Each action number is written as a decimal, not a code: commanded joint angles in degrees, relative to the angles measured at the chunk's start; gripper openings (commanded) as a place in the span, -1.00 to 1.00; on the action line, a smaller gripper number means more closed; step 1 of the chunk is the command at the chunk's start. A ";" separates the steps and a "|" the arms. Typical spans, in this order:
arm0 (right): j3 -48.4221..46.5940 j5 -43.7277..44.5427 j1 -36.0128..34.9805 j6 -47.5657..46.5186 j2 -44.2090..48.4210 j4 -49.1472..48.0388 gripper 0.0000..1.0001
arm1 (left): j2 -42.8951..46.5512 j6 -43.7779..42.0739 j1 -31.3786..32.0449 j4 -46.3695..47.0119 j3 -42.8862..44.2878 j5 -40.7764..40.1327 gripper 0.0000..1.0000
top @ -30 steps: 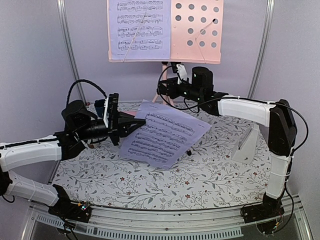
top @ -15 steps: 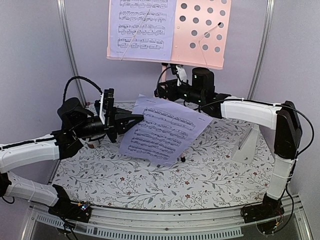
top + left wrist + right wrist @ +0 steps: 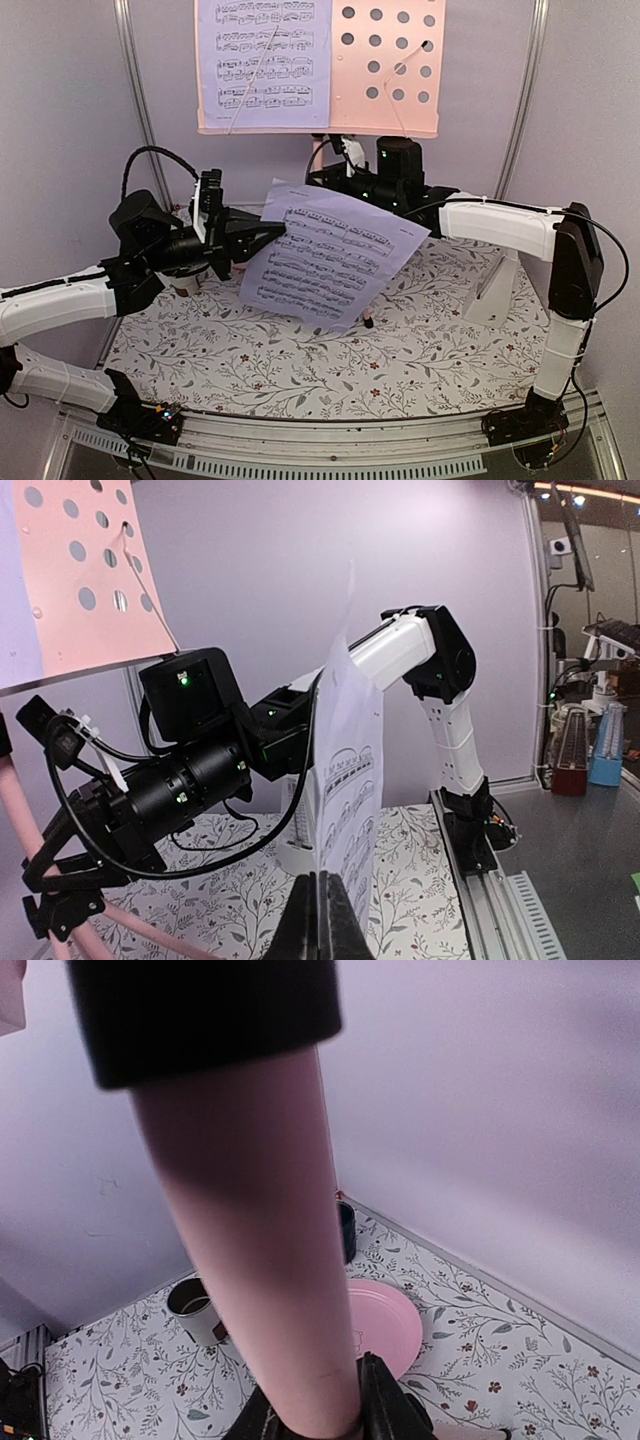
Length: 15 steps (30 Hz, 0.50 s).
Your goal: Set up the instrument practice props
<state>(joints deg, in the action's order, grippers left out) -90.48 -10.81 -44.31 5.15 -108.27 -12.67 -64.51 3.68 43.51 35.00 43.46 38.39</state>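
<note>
Pink perforated music stand rises at the back of the floral-patterned table, its flat desk high against the lavender wall; one lavender-white printed page lies against the left half of the desk, the right half bare; the right gripper is clamped narrowly round the stand's pink pole, a finger pressed to either side, as the right wrist view shows; a second, loose printed sheet hangs tilted in the air in front of the pole, between the two arms; the left gripper pinches its left edge, jaws fully closed on the paper, which the left wrist view shows edge-on; a small white pyramid-shaped metronome stands on the table to the right, apart from the sheet; beyond the pole, near the wall, sit a round pink plate, a metal cup and a dark cup.
</note>
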 commanded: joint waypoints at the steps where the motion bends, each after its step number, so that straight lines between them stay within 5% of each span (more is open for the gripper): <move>1: -2.07 -4.09 -1.31 5.78 2.51 2.11 -0.44 | 0.64 0.62 0.88 1.86 1.74 0.88 -1.00; 7: -1.28 -4.23 -1.47 5.58 3.50 2.47 0.08 | 0.61 0.47 1.01 1.97 2.43 0.90 -1.00; 15: 5.58 -3.74 -1.61 7.22 7.48 -0.71 0.50 | 0.79 0.29 1.10 1.91 3.91 0.74 -1.00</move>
<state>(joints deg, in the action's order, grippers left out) -88.97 -13.87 -45.28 10.59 -106.02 -10.61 -64.51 3.70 43.75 35.38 45.19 38.63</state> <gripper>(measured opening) 0.714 0.009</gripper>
